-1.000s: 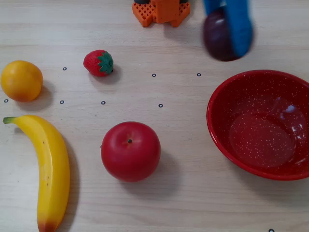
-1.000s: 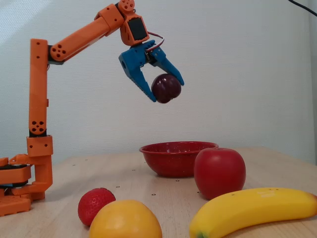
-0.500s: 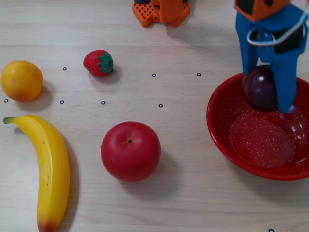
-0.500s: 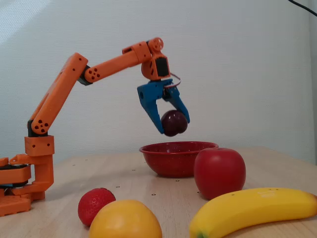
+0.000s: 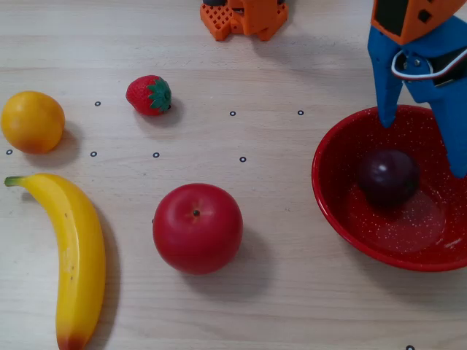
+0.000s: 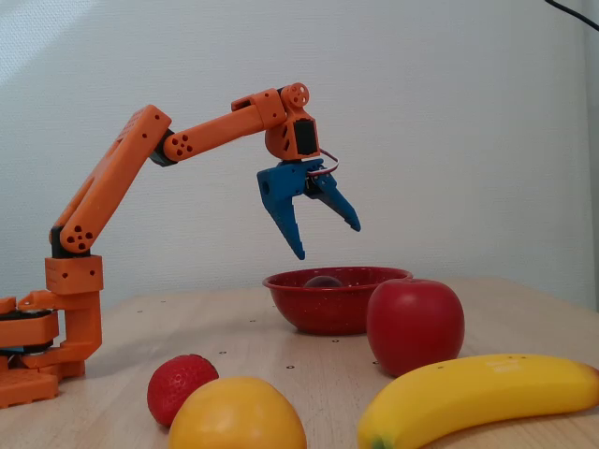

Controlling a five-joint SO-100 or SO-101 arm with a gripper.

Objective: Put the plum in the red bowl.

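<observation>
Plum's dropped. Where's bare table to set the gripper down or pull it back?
In the top-down fixed view, bare table runs along the near edge between apple and bowl, and between strawberry and bowl. The left is crowded by orange and banana. The open gripper hangs over the plum.

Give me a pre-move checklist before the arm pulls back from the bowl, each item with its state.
1. Plum inside the red bowl: ok, it lies on the bowl floor.
2. Claw open and empty: ok, jaws spread, nothing between them.
3. Claw clear of the plum: ok, the side fixed view shows it above the rim.
4. Plum at rest: cannot tell from one moment.
5. Retreat path free: ok, apple and strawberry sit away from the bowl.
6. Bowl flat on the table: ok.
</observation>
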